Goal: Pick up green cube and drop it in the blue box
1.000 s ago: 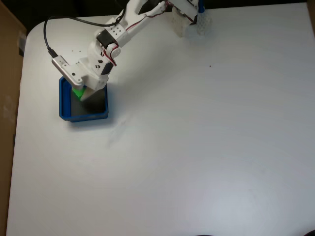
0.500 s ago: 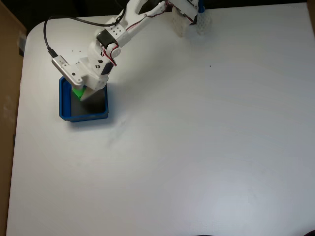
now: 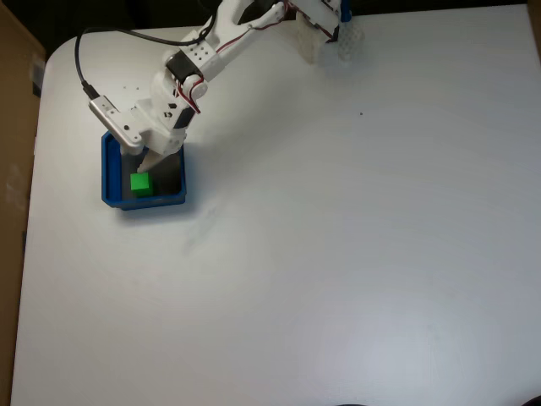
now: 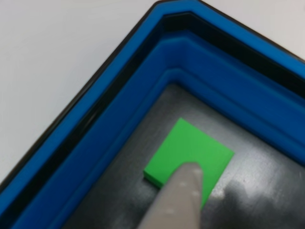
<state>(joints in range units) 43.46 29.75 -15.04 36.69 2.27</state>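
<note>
The green cube [image 3: 140,183] lies flat on the grey bottom of the blue box [image 3: 109,174], near its front left corner in the fixed view. My gripper [image 3: 147,161] hangs over the box's back half, open and holding nothing. In the other view the green cube [image 4: 190,155] rests on the grey floor inside the thick walls of the blue box [image 4: 119,109]. One pale fingertip [image 4: 180,198] reaches in from the bottom edge and covers the cube's near corner.
The white arm [image 3: 203,55] runs from its base [image 3: 325,30] at the table's back edge down to the box. A black cable [image 3: 79,63] loops beside it. Brown cardboard [image 3: 12,169] stands along the table's left edge. The white tabletop [image 3: 355,254] spreads right and forward.
The green cube was held between the fingers above the box. It has now been let go and lies on the box's bottom. The arm has barely moved.
</note>
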